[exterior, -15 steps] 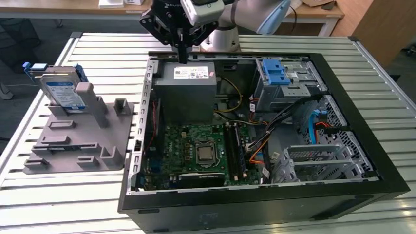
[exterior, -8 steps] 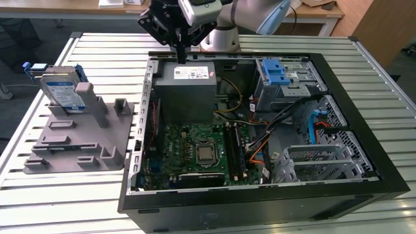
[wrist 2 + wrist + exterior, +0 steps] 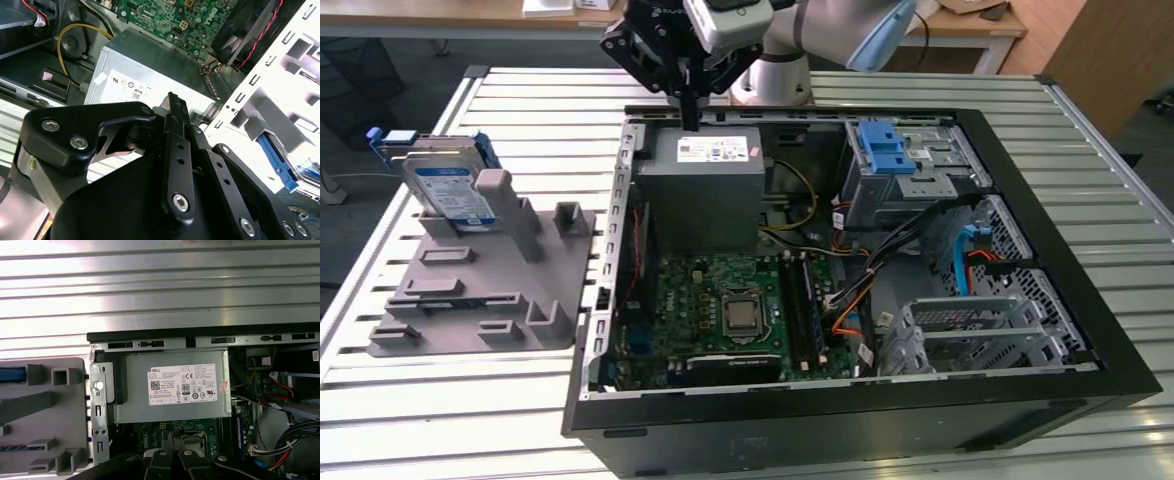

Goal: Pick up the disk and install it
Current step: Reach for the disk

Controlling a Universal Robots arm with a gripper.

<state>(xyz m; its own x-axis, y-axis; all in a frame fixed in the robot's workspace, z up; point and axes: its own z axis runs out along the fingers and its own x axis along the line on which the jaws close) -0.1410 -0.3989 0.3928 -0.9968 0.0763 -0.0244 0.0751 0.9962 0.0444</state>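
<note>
The black two-fingered claw (image 3: 690,122) hung point-down over the open black computer case (image 3: 1014,300), above the big grey metal power-supply box with its white sticker (image 3: 707,190). Its fingers were pressed together and held nothing; both wrist views showed the same closed tips (image 3: 172,97) (image 3: 176,432) above the box.

The disk (image 3: 451,190), a flat silver-grey hard drive with a blue-and-white label and blue plastic side rails, stood well apart from the claw, towards the exterior view's left. It sat on edge in a slot at the far end of a grey moulded plastic fixture (image 3: 480,300). Its long axis was roughly upright, leaning a little, and its labelled face was turned to the exterior camera.

The fixture lay just beside the case's side wall, with hardly any gap. The slatted aluminium tabletop (image 3: 547,85) ran on beyond the case's far edge. Inside the case, the green motherboard (image 3: 727,310) lay nearer the camera than the power supply, and a metal drive cage with a blue latch (image 3: 897,150) filled the far corner on the exterior view's right.
</note>
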